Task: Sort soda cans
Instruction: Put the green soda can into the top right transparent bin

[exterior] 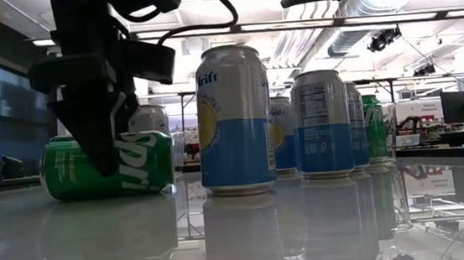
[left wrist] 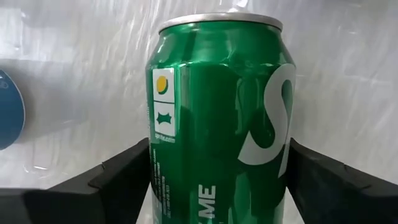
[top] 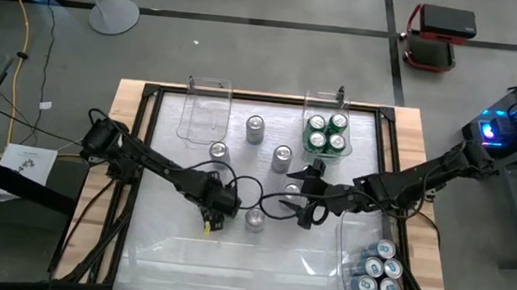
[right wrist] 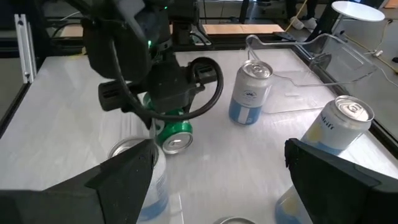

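Fingers of left end effector (exterior: 103, 116) spread astride tipped green can (exterior: 146, 161), right end effector (top: 309, 194) open nearby: center, then close squarely across its sides.

table (top: 165, 249): glossy white top | far edge: two clear bins (top: 207, 110) | near-right corner: one bin (top: 356, 231) | middle: loose soda cans (top: 282, 156), green can (exterior: 104, 165) on its side

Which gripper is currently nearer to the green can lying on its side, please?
Left. The left gripper straddles the green can, open jaws on either side. The right gripper hovers apart from it, across the table.
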### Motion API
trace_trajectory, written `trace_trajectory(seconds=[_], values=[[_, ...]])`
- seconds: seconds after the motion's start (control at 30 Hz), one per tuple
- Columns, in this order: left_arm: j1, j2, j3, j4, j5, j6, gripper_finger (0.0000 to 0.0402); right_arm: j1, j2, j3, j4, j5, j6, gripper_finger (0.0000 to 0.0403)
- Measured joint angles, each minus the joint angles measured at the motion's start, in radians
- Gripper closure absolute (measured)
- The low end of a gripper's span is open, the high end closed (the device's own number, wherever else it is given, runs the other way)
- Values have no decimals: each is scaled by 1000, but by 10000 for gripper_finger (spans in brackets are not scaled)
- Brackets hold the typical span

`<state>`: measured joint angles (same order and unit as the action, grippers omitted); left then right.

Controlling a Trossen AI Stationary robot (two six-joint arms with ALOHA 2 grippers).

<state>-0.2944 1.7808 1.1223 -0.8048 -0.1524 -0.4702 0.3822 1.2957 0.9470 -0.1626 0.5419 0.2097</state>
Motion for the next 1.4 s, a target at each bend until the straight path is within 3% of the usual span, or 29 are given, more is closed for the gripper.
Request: trace_trajectory(seconds=[0.13,0.27,0.43,0.6,0.8,1.0,1.17,1.3,1.4], values=[[-7,-4,-13,5,-16,0,96,16,0,0,-19,6,0,57],[-35,-65,-122,120,-46,-54,113,44,0,0,-39,41,5,57],[-86,-232,-290,272,-131,-217,114,74,0,0,-35,89,12,57],[-160,-434,-445,500,-309,-276,115,64,15,0,10,94,9,57],[-240,-557,-540,760,-552,-117,115,-2,107,0,243,-83,-83,57],[-289,-532,-596,1080,-764,106,116,-75,248,0,530,-257,-244,57],[-302,-467,-666,1322,-790,141,116,-125,319,0,695,-265,-231,57],[-313,-409,-667,1561,-813,276,115,-172,329,0,720,-269,-145,57],[-308,-362,-669,1694,-812,382,113,-203,329,0,729,-348,-78,57]])
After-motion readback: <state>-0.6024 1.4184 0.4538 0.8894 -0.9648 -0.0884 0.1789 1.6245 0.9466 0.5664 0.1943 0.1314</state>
